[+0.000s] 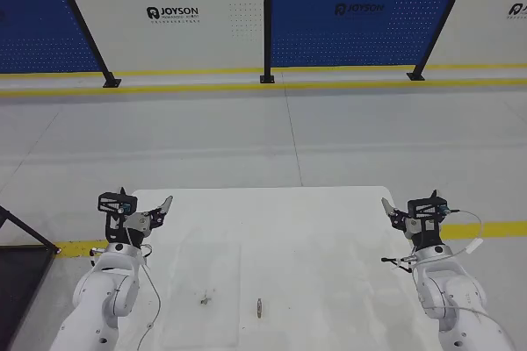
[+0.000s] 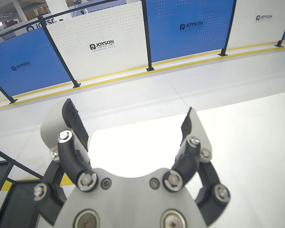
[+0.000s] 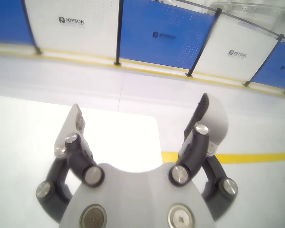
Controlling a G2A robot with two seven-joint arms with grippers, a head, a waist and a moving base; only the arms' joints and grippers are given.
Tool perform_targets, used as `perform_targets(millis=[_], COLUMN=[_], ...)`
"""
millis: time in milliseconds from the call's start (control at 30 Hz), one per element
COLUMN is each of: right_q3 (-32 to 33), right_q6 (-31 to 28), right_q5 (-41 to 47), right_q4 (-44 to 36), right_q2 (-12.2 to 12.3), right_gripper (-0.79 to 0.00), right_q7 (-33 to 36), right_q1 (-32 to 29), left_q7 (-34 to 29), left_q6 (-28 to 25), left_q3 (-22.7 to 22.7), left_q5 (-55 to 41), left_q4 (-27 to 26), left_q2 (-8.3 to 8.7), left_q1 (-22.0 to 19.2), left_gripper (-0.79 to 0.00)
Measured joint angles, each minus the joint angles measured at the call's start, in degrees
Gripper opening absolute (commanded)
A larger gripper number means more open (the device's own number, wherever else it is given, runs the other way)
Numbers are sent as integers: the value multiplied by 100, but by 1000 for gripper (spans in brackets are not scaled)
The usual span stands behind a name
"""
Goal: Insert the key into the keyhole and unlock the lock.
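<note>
Two small objects lie near the front of the white table (image 1: 334, 246): a tiny pale metal piece (image 1: 205, 299), which looks like the key, and a thin dark piece (image 1: 259, 307) to its right, possibly the lock. Both are too small to tell apart with certainty. My left gripper (image 1: 146, 208) (image 2: 129, 110) hovers open over the table's far left corner, with nothing between its fingers. My right gripper (image 1: 411, 207) (image 3: 140, 103) hangs open and empty over the far right corner. Both grippers are well behind the two objects.
A black metal frame (image 1: 18, 230) stands on the floor just left of the table. Blue and white fence panels (image 1: 263, 35) and yellow floor lines (image 1: 501, 229) lie beyond the table.
</note>
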Motion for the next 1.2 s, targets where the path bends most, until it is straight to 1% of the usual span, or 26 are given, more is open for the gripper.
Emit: perform_targets(millis=[233, 333, 400, 500, 533, 600, 633, 700, 733, 833, 867, 933, 967, 1100, 1133, 1200], right_q3=[0, 0, 0, 0, 0, 0, 0, 0, 0, 0, 0, 0, 0, 0, 0, 0], right_q6=[0, 0, 0, 0, 0, 0, 0, 0, 0, 0, 0, 0, 0, 0, 0, 0], right_q5=[0, 0, 0, 0, 0, 0, 0, 0, 0, 0, 0, 0, 0, 0, 0, 0], right_q4=[0, 0, 0, 0, 0, 0, 0, 0, 0, 0, 0, 0, 0, 0, 0, 0], right_q2=[0, 0, 0, 0, 0, 0, 0, 0, 0, 0, 0, 0, 0, 0, 0, 0], right_gripper=[0, 0, 0, 0, 0, 0, 0, 0, 0, 0, 0, 0, 0, 0, 0, 0], right_q7=[0, 0, 0, 0, 0, 0, 0, 0, 0, 0, 0, 0, 0, 0, 0, 0], right_q1=[0, 0, 0, 0, 0, 0, 0, 0, 0, 0, 0, 0, 0, 0, 0, 0], left_q7=[-29, -238, -315, -319, -354, -397, -450, -552, -628, -944, -1067, -1433, -1627, -2551, -2646, -2586], left_q6=[-25, -180, -372, -905, -1116, -1357, -1460, -1574, -1658, -1794, -1858, -1977, -1973, -1869, -1868, -1871], left_q3=[-4, -63, -116, -302, -386, -500, -546, -573, -574, -500, -456, -372, -331, -68, -54, -57], left_q5=[32, 401, 417, 511, 629, 873, 1042, 1288, 1434, 1490, 1431, 1159, 1082, 735, 728, 735], left_q4=[-22, -263, -502, -1010, -1232, -1554, -1741, -1985, -2110, -2271, -2301, -2321, -2321, -2350, -2356, -2357], left_q2=[5, 32, 43, 81, 98, 119, 126, 132, 135, 126, 122, 114, 110, 88, 88, 88], left_q1=[-17, -53, 73, 558, 830, 1268, 1583, 2058, 2360, 3025, 3181, 3421, 3463, 3396, 3385, 3387], left_gripper=[0, 0, 0, 0, 0, 0, 0, 0, 0, 0, 0, 0, 0, 0, 0, 0])
